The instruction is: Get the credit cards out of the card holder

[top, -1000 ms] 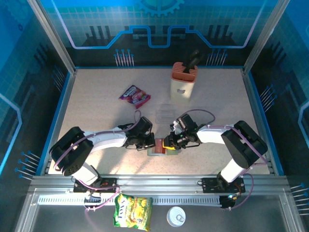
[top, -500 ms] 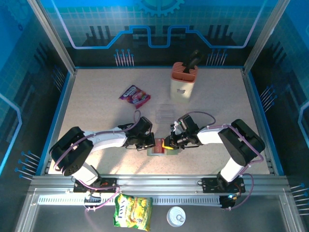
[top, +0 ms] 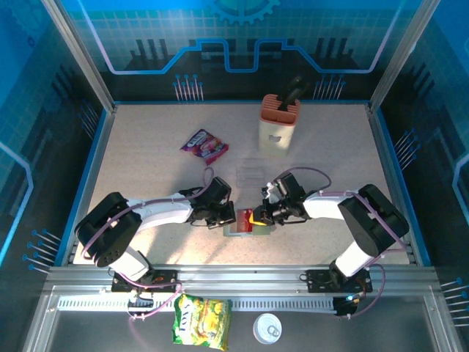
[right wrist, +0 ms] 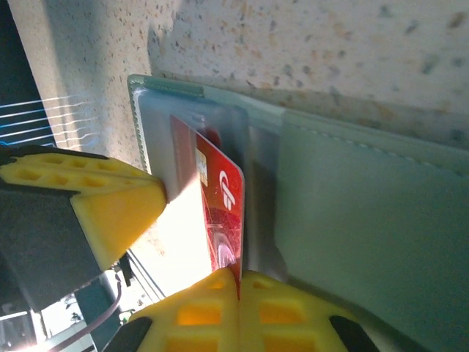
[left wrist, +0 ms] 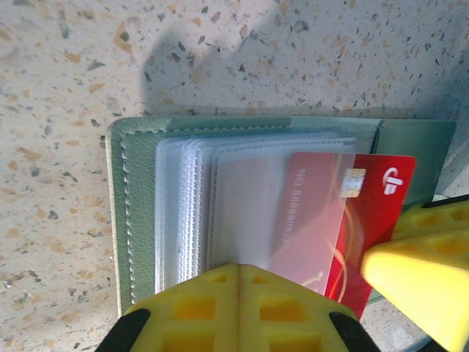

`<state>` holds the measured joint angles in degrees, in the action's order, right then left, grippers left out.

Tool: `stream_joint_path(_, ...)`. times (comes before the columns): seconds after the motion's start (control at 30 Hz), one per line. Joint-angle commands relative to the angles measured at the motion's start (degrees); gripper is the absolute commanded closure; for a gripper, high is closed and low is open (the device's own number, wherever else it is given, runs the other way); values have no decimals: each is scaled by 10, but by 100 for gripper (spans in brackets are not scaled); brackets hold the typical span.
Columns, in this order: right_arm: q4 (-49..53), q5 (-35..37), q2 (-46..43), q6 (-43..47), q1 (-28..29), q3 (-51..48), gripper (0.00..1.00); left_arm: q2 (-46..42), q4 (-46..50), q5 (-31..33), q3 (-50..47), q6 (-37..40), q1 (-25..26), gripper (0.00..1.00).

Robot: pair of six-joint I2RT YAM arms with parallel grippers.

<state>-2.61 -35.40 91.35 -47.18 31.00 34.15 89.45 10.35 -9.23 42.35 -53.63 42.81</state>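
R gripper (right wrist: 239, 282) is clamped shut on the lower edge of 1 red credit card (right wrist: 220, 194). The card sticks partway out of the card holder (right wrist: 352, 220), chip end exposed. L gripper (left wrist: 238, 273) has its jaws pressed together, tips bearing down on the holder's stack of clear sleeves (left wrist: 190, 213). In L wrist view the card pokes out toward 3 o'clock.

From the top cam the holder lies open on the table (top: 146, 169), approx. centre-front, w/ L gripper at its 9 o'clock and R gripper at its 3 o'clock, both right on it. Clear box (top: 250, 173) sits near the holder at 12 o'clock. Knife block (top: 277, 132) is farther back at 1 o'clock, and the snack packet (top: 204, 144) at 11 o'clock.
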Motion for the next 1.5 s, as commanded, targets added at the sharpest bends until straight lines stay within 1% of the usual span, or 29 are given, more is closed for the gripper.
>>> stream_joint_path(0.0, 104, 23, -24, 61, -19, 12, 100, 4, 50, 18, -16, 8, 2, 100)
stream_joint_path(0.13, 191, 43, -49, 106, -26, 41, 100, 0, 52, 17, -18, 8, 2, 100)
stream_joint_path(0.3, 265, 66, -76, 144, -26, 79, 100, -8, 45, 16, -27, 2, 3, 100)
stream_joint_path(0.4, 289, 66, -78, 157, -25, 99, 100, -9, 43, 13, -28, 2, 3, 100)
stream_joint_path(0.53, 304, 55, -57, 172, -24, 124, 100, -11, 41, 10, -26, 3, 4, 100)
stream_joint_path(0.73, 300, 59, -48, 143, -8, 133, 100, -26, 32, 18, -25, 2, 4, 100)
stream_joint_path(0.77, 299, 62, -47, 138, -7, 134, 100, -28, 31, 19, -25, 3, 4, 99)
stream_joint_path(0.9, 295, 75, -36, 122, -4, 137, 100, -35, 27, 20, -24, 4, 4, 90)
stream_joint_path(1.03, 282, 75, -24, 111, 5, 139, 100, -48, 13, 18, -30, 10, 4, 77)
stream_joint_path(1.1, 278, 75, -19, 107, 12, 139, 100, -56, 8, 18, -31, 10, 4, 75)
stream_joint_path(1.47, 272, 103, -30, 79, 36, 143, 100, -85, 9, 32, -38, 13, 4, 74)
